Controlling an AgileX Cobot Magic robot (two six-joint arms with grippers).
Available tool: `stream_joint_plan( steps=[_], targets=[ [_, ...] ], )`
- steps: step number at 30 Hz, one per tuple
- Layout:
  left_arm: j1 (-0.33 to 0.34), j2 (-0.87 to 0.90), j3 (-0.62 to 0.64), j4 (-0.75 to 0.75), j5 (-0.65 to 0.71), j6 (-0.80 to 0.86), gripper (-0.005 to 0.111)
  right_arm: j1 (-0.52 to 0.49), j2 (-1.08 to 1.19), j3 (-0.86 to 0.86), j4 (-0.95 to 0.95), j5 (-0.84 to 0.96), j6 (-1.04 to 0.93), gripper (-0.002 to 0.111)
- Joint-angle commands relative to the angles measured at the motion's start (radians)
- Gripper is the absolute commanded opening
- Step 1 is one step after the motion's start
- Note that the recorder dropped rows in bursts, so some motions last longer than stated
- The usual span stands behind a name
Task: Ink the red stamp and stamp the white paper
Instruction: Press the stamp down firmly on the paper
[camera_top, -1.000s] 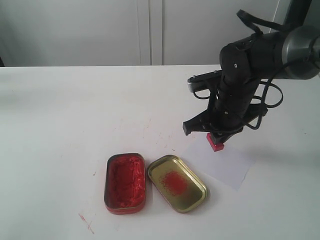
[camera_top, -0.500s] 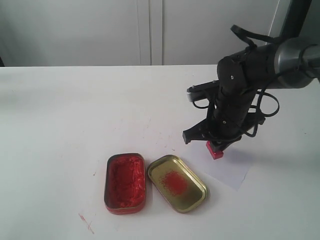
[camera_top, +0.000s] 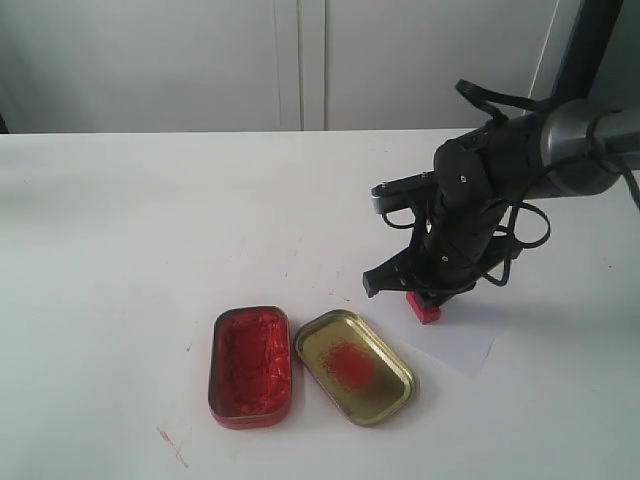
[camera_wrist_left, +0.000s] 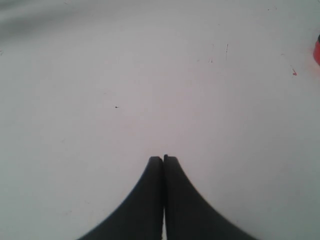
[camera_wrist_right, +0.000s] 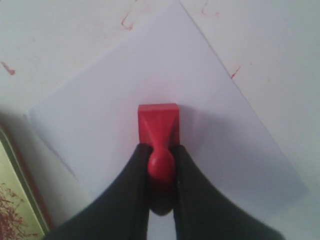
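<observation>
My right gripper (camera_wrist_right: 160, 149) (camera_top: 428, 292) is shut on the knob of the red stamp (camera_wrist_right: 158, 125) (camera_top: 423, 307). The stamp's square base rests down on the white paper (camera_wrist_right: 165, 65) (camera_top: 462, 342), near the sheet's left end in the exterior view. No stamped mark shows on the paper. The open tin of red ink paste (camera_top: 250, 366) lies to the left, with the gold lid (camera_top: 354, 366) beside it, a red smear in its middle. My left gripper (camera_wrist_left: 163, 159) is shut and empty over bare white tabletop; it does not appear in the exterior view.
The gold lid's edge (camera_wrist_right: 15, 200) lies close to the paper's corner. Small red ink marks (camera_top: 172, 446) dot the white tabletop (camera_top: 150, 220). A white cabinet wall (camera_top: 300, 60) stands behind the table. A sliver of something red (camera_wrist_left: 317, 50) shows at the left wrist view's edge.
My right gripper has lowered the red stamp and shifted it slightly left, from hovering above the paper to resting on it. The tins have not moved.
</observation>
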Motion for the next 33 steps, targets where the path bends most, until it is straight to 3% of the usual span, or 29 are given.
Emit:
stream_joint_plan(
  steps=[1,33],
  targets=[
    [-0.005,-0.004,0.010,-0.002,0.001,-0.002,0.000,-0.001,0.119,0.056,0.003,0.044,0.002,0.000],
    [-0.005,-0.004,0.010,-0.002,0.001,-0.002,0.000,-0.001,0.295,0.064,0.003,0.108,-0.029,0.000]
  ],
)
